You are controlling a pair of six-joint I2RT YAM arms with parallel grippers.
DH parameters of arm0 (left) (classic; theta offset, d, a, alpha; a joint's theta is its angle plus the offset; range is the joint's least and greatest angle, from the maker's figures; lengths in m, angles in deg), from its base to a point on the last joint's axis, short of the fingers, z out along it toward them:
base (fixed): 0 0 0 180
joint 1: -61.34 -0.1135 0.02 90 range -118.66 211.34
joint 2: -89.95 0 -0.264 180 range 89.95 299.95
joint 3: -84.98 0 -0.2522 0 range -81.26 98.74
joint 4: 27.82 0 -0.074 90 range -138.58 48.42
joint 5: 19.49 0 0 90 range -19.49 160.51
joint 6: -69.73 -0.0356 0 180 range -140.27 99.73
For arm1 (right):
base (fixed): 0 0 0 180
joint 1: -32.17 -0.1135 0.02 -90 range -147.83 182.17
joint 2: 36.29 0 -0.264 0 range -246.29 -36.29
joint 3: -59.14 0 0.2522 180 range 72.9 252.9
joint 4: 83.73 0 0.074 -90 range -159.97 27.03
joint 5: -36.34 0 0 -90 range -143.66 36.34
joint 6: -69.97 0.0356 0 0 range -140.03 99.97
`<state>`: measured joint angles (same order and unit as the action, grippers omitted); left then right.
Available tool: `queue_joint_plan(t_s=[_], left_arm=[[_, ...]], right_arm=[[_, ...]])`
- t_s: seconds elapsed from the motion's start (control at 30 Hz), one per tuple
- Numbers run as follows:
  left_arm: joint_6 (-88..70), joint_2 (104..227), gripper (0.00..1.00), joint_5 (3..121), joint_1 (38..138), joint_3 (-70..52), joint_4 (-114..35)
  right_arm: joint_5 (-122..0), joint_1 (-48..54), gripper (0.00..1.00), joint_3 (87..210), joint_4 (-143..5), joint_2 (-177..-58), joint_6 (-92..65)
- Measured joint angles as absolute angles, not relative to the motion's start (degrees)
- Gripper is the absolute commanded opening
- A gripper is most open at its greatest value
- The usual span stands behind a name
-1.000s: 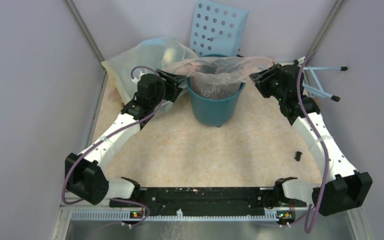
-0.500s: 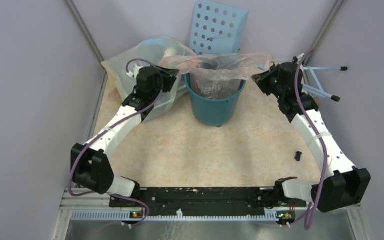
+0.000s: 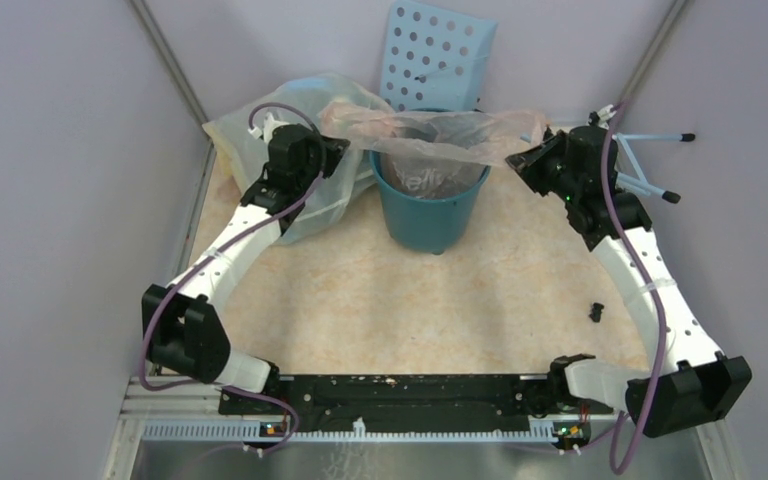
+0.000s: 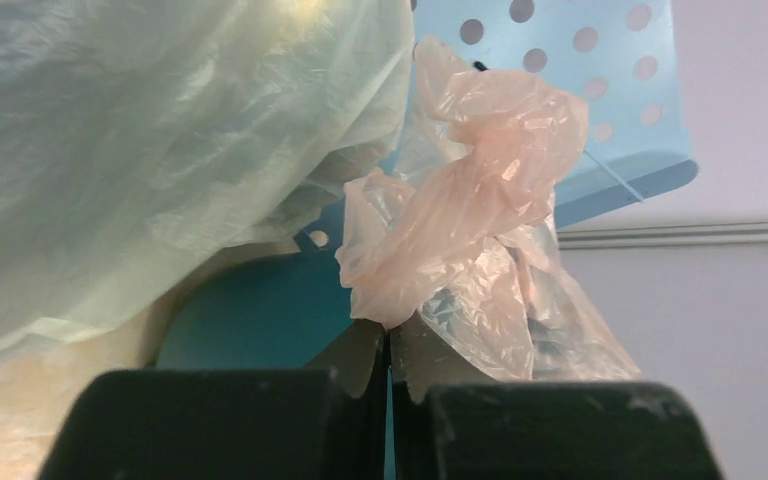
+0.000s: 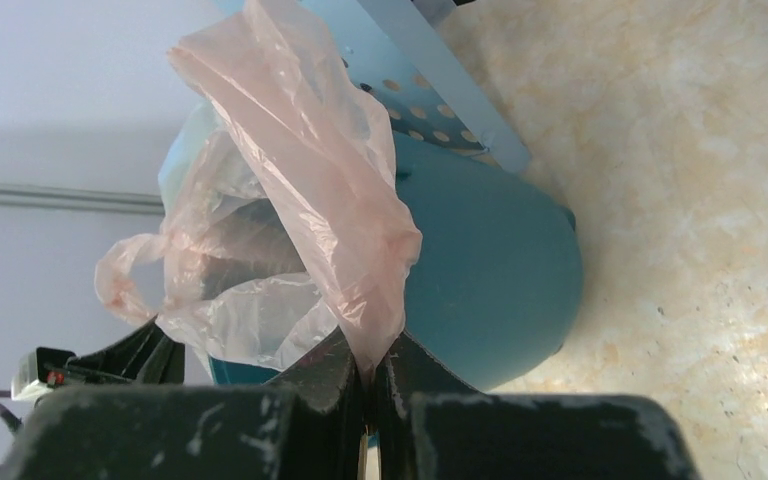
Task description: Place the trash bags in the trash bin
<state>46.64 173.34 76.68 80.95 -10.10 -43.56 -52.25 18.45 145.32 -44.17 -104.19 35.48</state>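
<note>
The teal trash bin point(image 3: 431, 212) stands at the back middle of the table. The pale-pink trash bag point(image 3: 430, 135) hangs down inside it, its mouth stretched wide above the rim. My left gripper point(image 3: 343, 143) is shut on the bag's left edge point(image 4: 430, 235), with the bin point(image 4: 260, 320) just to its right. On the other side, my right gripper point(image 3: 513, 158) is shut on the bag's right edge point(image 5: 335, 200), close beside the bin point(image 5: 490, 270). Both jaws pinch thin plastic.
A big yellowish-clear sack point(image 3: 280, 130) bulges behind my left arm. A light-blue perforated panel point(image 3: 438, 55) leans on the back wall. Pale-blue rods point(image 3: 645, 160) lie at the back right, and a small black piece point(image 3: 596, 311) on the table at right.
Both grippers have closed on the bag's edges and drawn apart, stretching its mouth wider over the bin. The left arm has moved back, the right arm outward.
</note>
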Motion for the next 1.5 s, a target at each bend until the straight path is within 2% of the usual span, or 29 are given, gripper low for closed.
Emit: queue_joint_plan(t_s=[0.2,0.47,0.73,1.03,1.17,1.2,1.23,1.33,1.43,1.5], left_arm=[[41.01,169.6,0.0,74.17,80.45,-9.84,-48.54],[36.74,157.95,0.0,66.76,80.45,-10.83,-55.41],[36.57,150.11,0.0,61.36,80.45,-19.11,-61.42],[34.99,149.58,0.0,59.59,80.45,-27.31,-63.25],[32.68,154.81,0.0,59.15,80.45,-27.9,-59.76],[31.98,156.66,0.0,59.15,80.45,-27.63,-58.9],[31.24,158.92,0.0,59.13,80.45,-27.07,-58.25],[28.83,165.19,0.03,58.45,80.45,-24.44,-56.61],[26.16,169.43,0.09,57.58,80.45,-20.9,-56.19],[24.37,171.35,0.2,57.12,80.34,-18.06,-56.24]], right_arm=[[-54.68,18.85,0.0,145.32,-40.37,-101.04,32.79],[-59.05,18.96,0.0,145.32,-33.44,-100.8,27.74],[-60.69,18.96,0.0,142.43,-30.38,-100.32,23.91],[-59.01,18.96,0.0,140.1,-30.07,-100.86,20.07],[-57.61,19.26,0.0,139.72,-32.34,-102.66,18.49],[-57.35,19.5,0.02,139.75,-33.07,-103.42,18.14],[-57.35,19.85,0.08,139.77,-33.59,-104.21,17.88],[-59.45,22.21,0.33,141.45,-34.0,-107.71,16.92],[-62.96,24.57,0.41,144.82,-33.33,-111.29,15.17],[-64.87,25.32,0.46,147.31,-32.45,-112.54,13.34]])
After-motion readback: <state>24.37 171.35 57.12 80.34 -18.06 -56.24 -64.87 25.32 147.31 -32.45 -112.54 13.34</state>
